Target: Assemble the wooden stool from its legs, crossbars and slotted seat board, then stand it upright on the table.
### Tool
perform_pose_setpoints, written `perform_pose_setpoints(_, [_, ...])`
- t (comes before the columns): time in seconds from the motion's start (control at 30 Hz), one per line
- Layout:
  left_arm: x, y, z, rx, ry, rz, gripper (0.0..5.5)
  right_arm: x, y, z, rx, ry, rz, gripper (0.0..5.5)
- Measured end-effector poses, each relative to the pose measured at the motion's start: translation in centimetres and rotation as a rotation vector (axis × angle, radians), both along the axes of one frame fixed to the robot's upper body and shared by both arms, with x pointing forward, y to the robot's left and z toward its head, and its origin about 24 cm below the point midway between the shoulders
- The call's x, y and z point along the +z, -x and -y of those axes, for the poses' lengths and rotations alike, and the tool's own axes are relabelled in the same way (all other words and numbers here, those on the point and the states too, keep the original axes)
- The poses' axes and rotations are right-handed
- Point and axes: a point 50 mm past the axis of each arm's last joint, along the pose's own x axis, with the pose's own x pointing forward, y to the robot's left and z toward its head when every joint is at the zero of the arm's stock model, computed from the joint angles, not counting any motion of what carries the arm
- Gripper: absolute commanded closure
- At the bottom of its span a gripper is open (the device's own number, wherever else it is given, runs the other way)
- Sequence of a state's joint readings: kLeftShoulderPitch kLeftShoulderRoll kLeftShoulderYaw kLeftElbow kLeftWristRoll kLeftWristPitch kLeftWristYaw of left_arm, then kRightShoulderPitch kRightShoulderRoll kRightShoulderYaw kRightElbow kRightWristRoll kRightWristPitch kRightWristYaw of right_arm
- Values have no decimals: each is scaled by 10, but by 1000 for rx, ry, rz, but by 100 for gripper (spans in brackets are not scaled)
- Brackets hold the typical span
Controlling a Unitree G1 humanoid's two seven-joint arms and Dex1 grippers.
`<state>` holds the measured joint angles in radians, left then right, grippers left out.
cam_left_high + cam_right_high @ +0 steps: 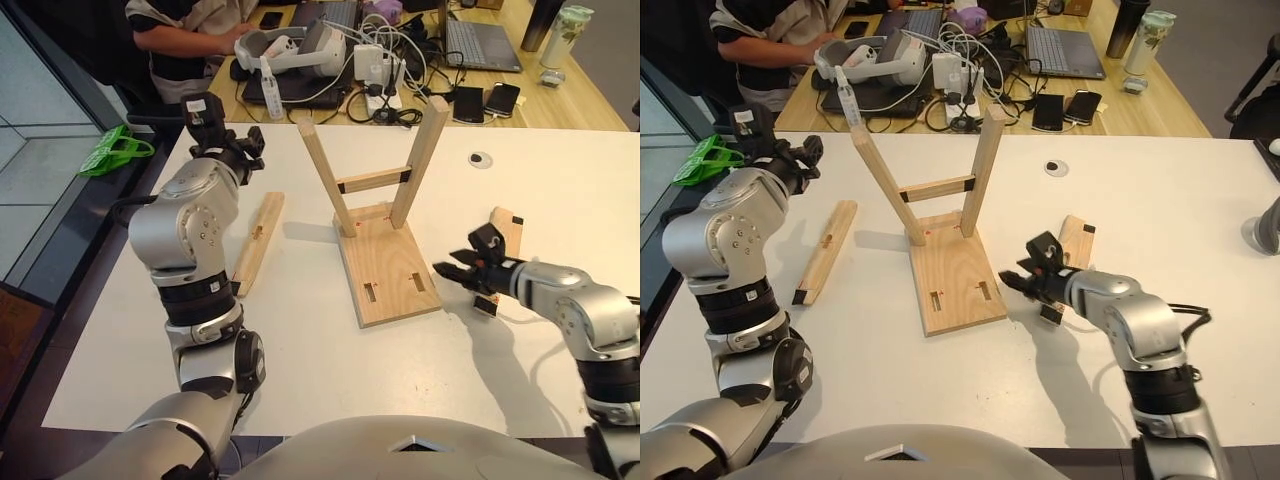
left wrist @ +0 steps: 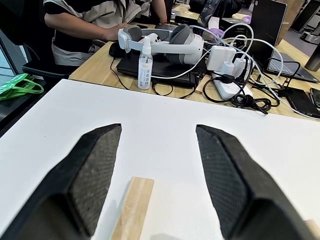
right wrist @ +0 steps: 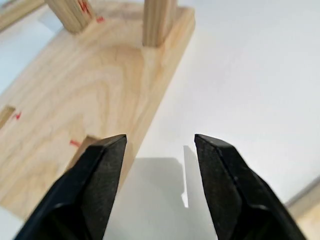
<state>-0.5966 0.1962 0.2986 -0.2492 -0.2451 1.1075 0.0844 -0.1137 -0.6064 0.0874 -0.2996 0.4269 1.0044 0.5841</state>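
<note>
Headset (image 1: 300, 45), cables (image 1: 395, 98) beyond; seat board (image 1: 385, 262) bears two upright legs (image 1: 324, 175); left hand (image 2: 159, 131) and right hand (image 3: 160, 142) gape empty.

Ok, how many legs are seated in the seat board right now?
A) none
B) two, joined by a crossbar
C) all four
B: two legs stand up from the seat board with a crossbar between them, the two slots nearer the robot are empty, and a wooden piece lies loose to the board's left.
</note>
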Motion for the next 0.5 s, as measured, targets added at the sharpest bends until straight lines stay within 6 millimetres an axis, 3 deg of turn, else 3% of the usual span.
perform_pose_setpoints(0.2, [7,1,-2,9,2,29,270,-18,20,-1,94,-17,-107,292])
perform_pose_setpoints(0.5, [10,2,-6,10,-17,33,270,-18,26,-33,178,-112,-89,292])
